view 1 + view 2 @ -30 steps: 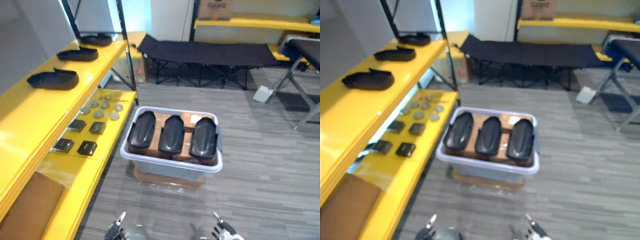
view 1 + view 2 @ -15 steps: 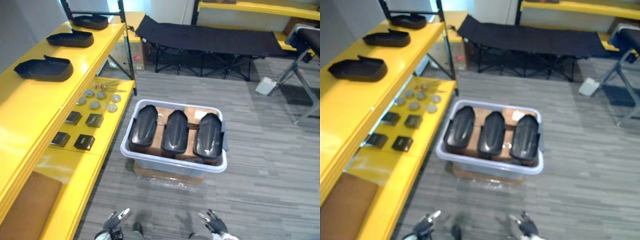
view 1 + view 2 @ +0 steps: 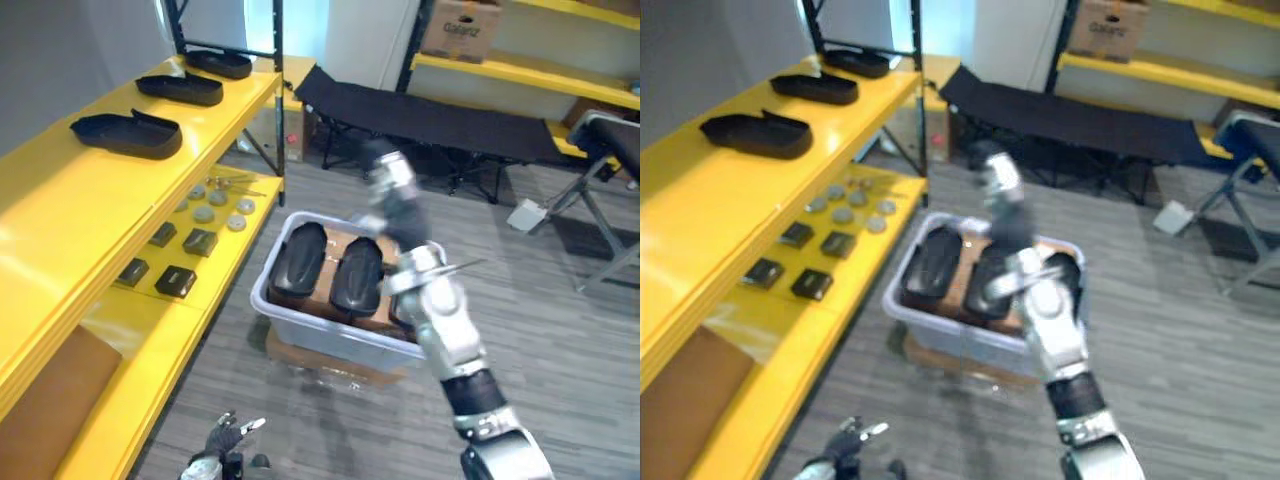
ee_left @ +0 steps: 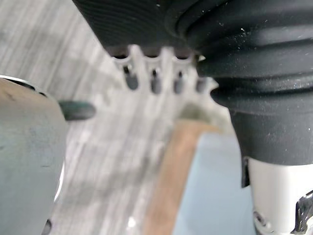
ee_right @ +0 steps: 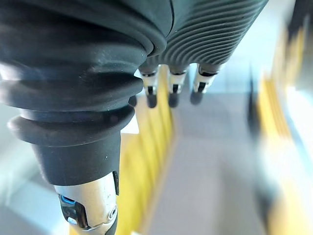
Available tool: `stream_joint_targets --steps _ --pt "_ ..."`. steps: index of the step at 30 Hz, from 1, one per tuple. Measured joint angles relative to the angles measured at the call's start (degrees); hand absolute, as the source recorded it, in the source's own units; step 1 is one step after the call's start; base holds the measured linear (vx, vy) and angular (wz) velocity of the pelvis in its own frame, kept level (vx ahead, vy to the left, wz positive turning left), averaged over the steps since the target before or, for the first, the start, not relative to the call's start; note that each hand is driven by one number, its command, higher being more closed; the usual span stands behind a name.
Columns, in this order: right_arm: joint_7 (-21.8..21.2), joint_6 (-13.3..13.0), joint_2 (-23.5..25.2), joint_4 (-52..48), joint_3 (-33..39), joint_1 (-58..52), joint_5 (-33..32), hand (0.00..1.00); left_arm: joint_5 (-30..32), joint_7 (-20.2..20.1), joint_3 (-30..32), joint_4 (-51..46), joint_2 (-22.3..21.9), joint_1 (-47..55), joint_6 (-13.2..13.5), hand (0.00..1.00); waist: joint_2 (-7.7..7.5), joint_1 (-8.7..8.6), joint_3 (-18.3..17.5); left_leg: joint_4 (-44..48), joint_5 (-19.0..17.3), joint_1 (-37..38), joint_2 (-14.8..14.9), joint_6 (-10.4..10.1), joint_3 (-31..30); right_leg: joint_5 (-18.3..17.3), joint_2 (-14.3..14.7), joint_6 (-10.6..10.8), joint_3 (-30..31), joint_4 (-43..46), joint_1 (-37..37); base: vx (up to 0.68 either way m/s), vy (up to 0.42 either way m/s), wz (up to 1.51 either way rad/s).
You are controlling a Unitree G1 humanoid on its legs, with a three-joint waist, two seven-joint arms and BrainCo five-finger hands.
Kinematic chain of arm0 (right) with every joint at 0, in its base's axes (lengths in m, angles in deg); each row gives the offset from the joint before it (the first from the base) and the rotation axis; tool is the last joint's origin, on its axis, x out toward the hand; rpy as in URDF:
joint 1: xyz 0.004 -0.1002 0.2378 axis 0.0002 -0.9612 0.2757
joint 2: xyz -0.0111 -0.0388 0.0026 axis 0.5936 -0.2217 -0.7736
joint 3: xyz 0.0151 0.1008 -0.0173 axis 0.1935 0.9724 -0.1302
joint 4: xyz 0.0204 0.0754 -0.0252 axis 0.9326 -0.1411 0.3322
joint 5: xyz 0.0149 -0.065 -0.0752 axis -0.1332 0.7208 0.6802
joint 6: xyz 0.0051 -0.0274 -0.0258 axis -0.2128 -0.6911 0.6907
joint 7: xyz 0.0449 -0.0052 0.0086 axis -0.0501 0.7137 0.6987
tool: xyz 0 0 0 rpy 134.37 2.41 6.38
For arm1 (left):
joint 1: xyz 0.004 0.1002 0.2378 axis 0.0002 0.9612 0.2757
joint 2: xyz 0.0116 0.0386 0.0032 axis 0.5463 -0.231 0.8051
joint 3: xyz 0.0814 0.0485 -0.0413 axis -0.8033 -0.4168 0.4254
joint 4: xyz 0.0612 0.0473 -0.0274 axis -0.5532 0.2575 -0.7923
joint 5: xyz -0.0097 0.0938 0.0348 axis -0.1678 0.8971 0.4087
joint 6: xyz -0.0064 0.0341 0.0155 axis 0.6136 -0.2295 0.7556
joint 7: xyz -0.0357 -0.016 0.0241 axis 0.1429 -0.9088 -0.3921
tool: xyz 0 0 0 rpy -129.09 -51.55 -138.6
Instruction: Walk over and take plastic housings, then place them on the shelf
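Left eye view: plastic housings (image 3: 298, 262) lay in the grey bin (image 3: 320, 338) beside the yellow shelf (image 3: 70, 205). The right robot hand (image 3: 392, 195) above the bin and the low left robot hand (image 3: 222, 438) were seen slack and empty. A housing, it was judged, needed clasping across its width.

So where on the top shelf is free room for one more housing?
Free: the top shelf nearer than the closest housing. Beyond it two more housings crowd the far end. The lower shelf carries small parts and discs.
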Motion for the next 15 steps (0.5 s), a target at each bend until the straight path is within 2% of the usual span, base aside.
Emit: stream_joint_targets --steps 3,5,7,10,12,15 --pt "1.7 3.0 -3.1 6.5 4.0 -3.0 0.0 0.00 0.0 -0.4 -0.7 -0.1 -0.2 0.0 0.6 0.00 1.29 -1.50 1.3 0.0 0.2 -1.4 0.1 0.3 0.1 -0.7 0.1 0.2 0.7 0.1 -1.7 -0.09 -0.006 -0.12" --pt "3.2 3.9 -5.7 11.4 7.1 -2.5 0.6 0.00 0.0 -0.8 -1.4 -1.6 -0.1 -0.2 1.1 0.00 2.07 -1.57 3.5 0.1 1.1 -3.9 0.6 0.3 -0.2 -1.0 0.3 0.7 1.0 0.9 -4.6 -0.12 -0.013 0.06" --pt "5.1 4.1 -8.7 16.8 10.3 -1.2 0.3 0.00 -0.6 -0.8 -1.7 -3.4 0.3 -0.5 1.5 0.00 2.20 -1.43 6.1 0.3 2.3 -6.9 1.2 0.5 -1.3 -0.7 1.0 1.0 0.7 1.5 -7.3 -0.11 -0.048 0.18" --pt "7.4 3.8 -11.8 24.4 13.7 5.7 -2.6 0.00 -1.6 -0.3 -1.6 -5.5 3.3 -1.7 2.1 0.00 0.20 -1.12 11.5 1.6 3.3 -10.9 2.9 0.1 -2.3 1.2 2.4 0.1 0.2 1.3 -9.9 -0.06 -0.071 0.13" --pt "8.7 2.4 -16.2 27.2 15.4 11.2 -5.5 0.00 -3.2 0.2 -1.6 -6.3 5.0 -4.9 2.3 0.00 -1.41 -0.56 16.2 6.5 2.3 -15.9 3.9 -0.1 -4.1 2.0 3.3 -0.4 -0.8 1.6 -11.8 -0.06 -0.042 0.28" --pt "11.0 1.7 -20.3 31.8 15.3 17.1 -6.9 0.00 -3.7 0.3 -1.9 -6.6 4.7 -7.2 2.8 0.00 -0.98 0.62 17.2 11.9 0.3 -21.4 4.3 -0.1 -5.0 2.4 3.5 -0.5 -0.5 2.2 -14.6 0.01 0.018 0.13"
